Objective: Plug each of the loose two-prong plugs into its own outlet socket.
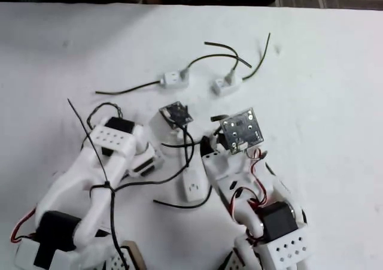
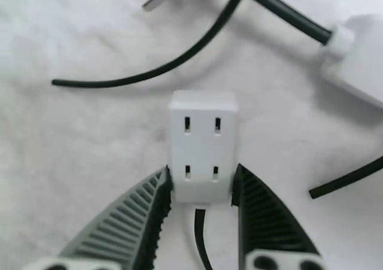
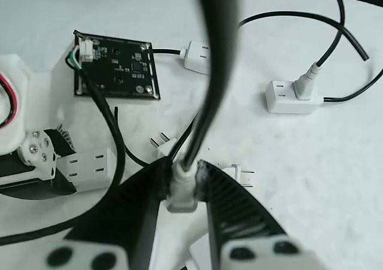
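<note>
Clearly, with our left gripper [image 2: 201,177] clamped on one end of the outlet socket [image 2: 202,126] lying on the table [image 2: 72,162] and our right gripper [image 3: 184,169] pinching a two-prong plug [image 3: 178,198] beside its black cord [image 3: 210,72], we judge an off-axis push could pivot the socket or twist the plug loose.

No word, number or sign can be read anywhere. The socket block [image 2: 202,144] shows a plain white face around its slots, and the white plug [image 3: 179,192] bears no mark that can be read. Any print on the dark circuit board [image 3: 115,69] is too small to make out.
</note>
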Controlling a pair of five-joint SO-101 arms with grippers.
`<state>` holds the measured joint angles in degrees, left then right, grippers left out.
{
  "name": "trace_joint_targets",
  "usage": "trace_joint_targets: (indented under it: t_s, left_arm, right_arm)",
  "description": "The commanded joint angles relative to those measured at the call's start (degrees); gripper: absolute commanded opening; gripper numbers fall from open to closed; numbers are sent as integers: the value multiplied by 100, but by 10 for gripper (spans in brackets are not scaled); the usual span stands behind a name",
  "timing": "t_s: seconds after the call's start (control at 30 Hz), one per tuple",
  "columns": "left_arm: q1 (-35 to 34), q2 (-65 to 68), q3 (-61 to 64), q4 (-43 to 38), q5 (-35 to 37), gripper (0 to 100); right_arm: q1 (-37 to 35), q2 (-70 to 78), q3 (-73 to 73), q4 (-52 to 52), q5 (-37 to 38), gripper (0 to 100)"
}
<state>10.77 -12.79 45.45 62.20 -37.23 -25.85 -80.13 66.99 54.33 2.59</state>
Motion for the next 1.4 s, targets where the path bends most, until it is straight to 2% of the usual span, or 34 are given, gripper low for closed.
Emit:
trace_joint_targets:
  t_s: [0.0,0.43,0.67,0.83,0.97,1.13,1.37]
  left_arm:
    - [-92,-101,-237,44,176,192]
    - [-796,-127,-1204,967,141,192]
    - [-1886,-1349,-1345,1099,132,188]
    - [-2308,-2396,-791,1081,193,178]
    - [-2580,-2862,-44,703,501,24]
    - [-3222,-3292,853,-167,1222,22]
    - [-3319,-3591,1662,-316,1556,23]
  right_arm:
    - [40,-66,-290,13,62,18]
    - [40,-13,-255,4,62,19]
    - [40,-4,-255,13,62,20]
    - [-145,-4,-255,13,44,18]
    - [-769,4,-273,22,26,18]
    - [-1253,558,-484,-31,18,17]
    - [-1613,2431,-1336,-585,-273,17]
